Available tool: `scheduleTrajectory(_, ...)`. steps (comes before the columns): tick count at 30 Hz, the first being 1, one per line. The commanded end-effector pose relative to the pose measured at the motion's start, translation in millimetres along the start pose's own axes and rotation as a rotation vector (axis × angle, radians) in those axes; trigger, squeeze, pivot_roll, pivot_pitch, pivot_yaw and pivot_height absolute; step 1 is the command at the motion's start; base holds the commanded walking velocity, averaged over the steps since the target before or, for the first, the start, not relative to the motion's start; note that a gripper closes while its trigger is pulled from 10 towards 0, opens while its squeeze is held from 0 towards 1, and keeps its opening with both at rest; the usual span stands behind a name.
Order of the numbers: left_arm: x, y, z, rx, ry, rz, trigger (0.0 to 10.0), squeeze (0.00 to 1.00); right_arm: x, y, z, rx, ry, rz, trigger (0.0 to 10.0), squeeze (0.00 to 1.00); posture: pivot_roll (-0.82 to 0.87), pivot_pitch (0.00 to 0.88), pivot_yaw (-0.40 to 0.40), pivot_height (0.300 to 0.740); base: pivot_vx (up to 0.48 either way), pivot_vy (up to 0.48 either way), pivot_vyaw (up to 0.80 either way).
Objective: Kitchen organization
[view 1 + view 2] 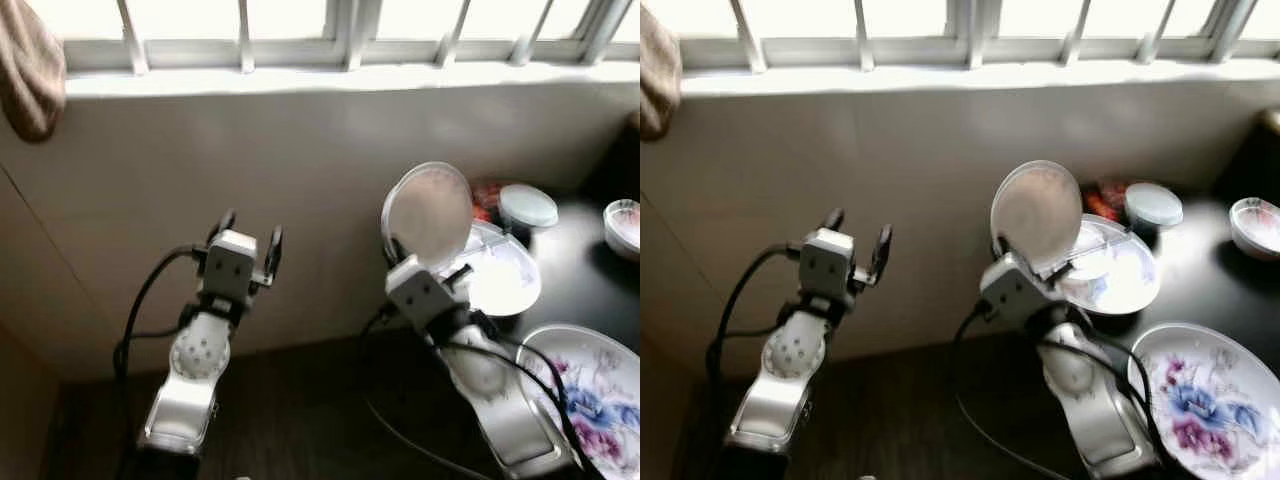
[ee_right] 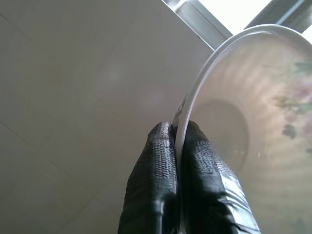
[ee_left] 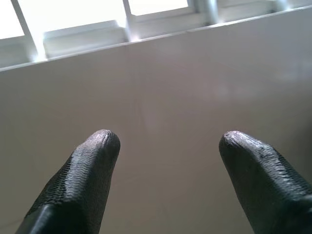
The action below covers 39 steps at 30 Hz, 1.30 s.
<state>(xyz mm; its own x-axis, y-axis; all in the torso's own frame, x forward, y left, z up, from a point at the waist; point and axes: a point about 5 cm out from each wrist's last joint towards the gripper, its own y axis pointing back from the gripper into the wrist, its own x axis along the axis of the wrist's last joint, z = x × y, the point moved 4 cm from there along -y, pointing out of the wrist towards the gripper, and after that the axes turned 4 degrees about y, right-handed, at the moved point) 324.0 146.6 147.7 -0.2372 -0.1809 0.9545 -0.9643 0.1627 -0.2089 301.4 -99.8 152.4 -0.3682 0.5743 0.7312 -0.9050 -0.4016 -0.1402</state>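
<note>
My right gripper (image 1: 393, 250) is shut on the rim of a small white bowl (image 1: 431, 213), holding it tilted upright above the dark counter. In the right wrist view both black fingers (image 2: 195, 161) pinch the bowl's (image 2: 234, 112) thin edge; a faint floral print shows on its face. Behind it a white plate (image 1: 505, 275) lies flat on the counter. A large flowered plate (image 1: 595, 400) lies at the near right. My left gripper (image 1: 248, 243) is raised in front of the pale wall, open, with nothing between its fingertips (image 3: 100, 146).
A lidded glass jar (image 1: 527, 210) and something red stand at the back of the dark counter (image 1: 590, 280). A small bowl (image 1: 624, 226) sits at the far right. A tiled wall and a barred window (image 1: 340, 30) rise ahead. A brown cloth (image 1: 28, 70) hangs top left.
</note>
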Motion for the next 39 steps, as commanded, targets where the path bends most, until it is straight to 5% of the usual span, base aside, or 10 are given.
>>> scheduleTrajectory(1,1.9,-2.0,11.1,-0.027,0.013,0.005,10.0,0.0,-0.1,2.4,8.2,-0.018,0.003,-0.001,0.0,0.0,-0.06,0.0,-0.084,0.74,0.0,0.0,0.8)
scheduleTrajectory(39,9.8,-2.5,16.1,-0.062,-0.003,0.045,10.0,0.0,0.4,-6.0,3.1,-0.002,-0.012,-0.005,0.0,0.0,-0.04,0.0,-0.09,0.74,0.0,0.0,0.8)
